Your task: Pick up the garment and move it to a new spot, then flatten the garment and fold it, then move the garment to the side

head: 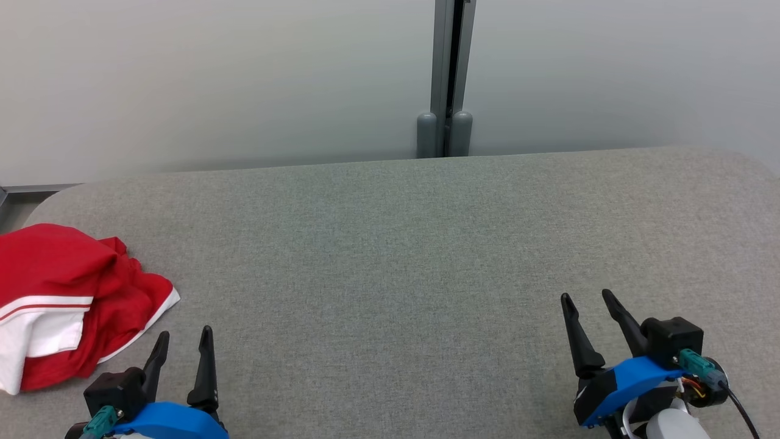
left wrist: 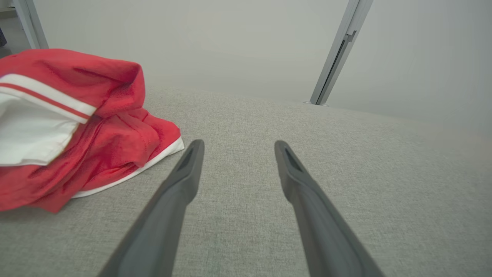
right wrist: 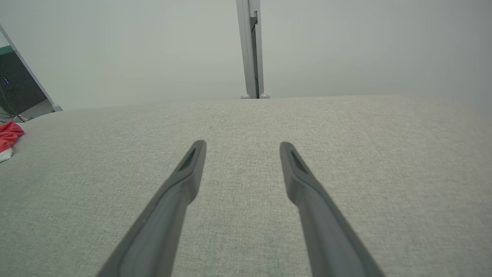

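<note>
The garment is a red piece with white trim and a white panel. It lies crumpled in a loose heap just to the outer side of the left gripper, slightly ahead of its fingertips and not touching them. In the left wrist view the garment sits left of the left gripper, and a white-edged hem corner points toward the nearer fingertip with a small gap between them. Part of the heap is cut off by the edge of the head view, so its long axis is hard to judge. It seems to run roughly along the line of the left gripper's fingers, with the hem corner jutting toward the middle of the surface.

The garment rests on a grey fabric-covered surface with rounded far corners. Behind the surface are pale frosted panels joined by a grey metal post.

The left gripper's jaws are spread moderately apart and hold nothing, hovering low over bare fabric. The right gripper is well apart from the garment, across the surface. Its jaws are likewise parted and empty in its own wrist view, where a sliver of the garment shows far to its left.
</note>
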